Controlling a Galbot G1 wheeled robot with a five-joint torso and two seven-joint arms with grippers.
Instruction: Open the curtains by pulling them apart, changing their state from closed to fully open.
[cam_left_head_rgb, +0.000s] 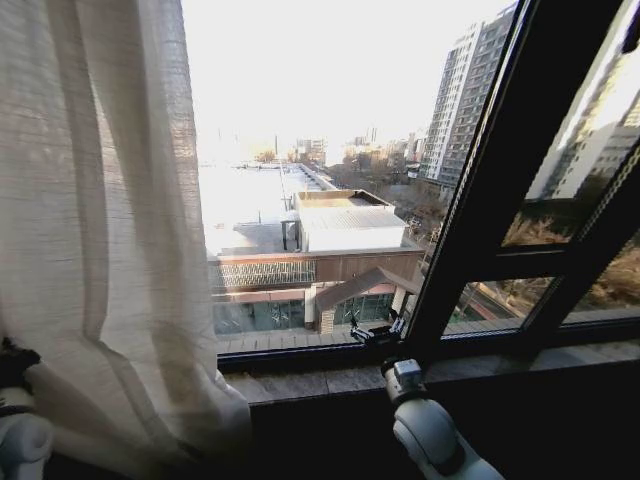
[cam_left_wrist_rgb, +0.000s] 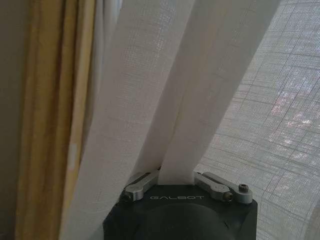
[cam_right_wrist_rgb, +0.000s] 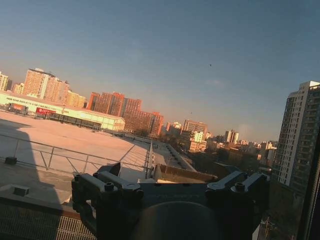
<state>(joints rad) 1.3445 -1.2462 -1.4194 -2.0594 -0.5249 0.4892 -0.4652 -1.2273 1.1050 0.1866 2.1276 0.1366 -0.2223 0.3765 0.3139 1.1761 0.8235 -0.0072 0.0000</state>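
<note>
Pinching a bunched fold of sheer off-white curtain (cam_left_wrist_rgb: 170, 100) between its two silver finger links: left claw (cam_left_wrist_rgb: 177, 175), jaws narrowed onto the cloth, fold rising straight out from between them. Seen in the head view low at the curtain's outer edge, far from the window's dark frame bar (cam_left_head_rgb: 500, 190): left claw (cam_left_head_rgb: 15, 365), black, pressed into the fabric.

Long axis of the curtain (cam_left_head_rgb: 100, 220) vertical, pleats running top to bottom, hem flaring out toward the sill (cam_left_head_rgb: 320, 380) near the bottom. Panel gathered to the left side of the glass, well clear of the frame bar, open view of rooftops and towers between the two. Just beside the held fold in the left wrist view, on the side away from the lit weave: a yellow strip (cam_left_wrist_rgb: 55, 120) running parallel to the pleats.

Right claw (cam_left_head_rgb: 375, 335) held out over the sill just at the foot of the frame bar, well apart from the curtain, touching no cloth. Seen from its own wrist: right claw (cam_right_wrist_rgb: 170, 187), black fingers spread apart, nothing between them, city skyline beyond.
</note>
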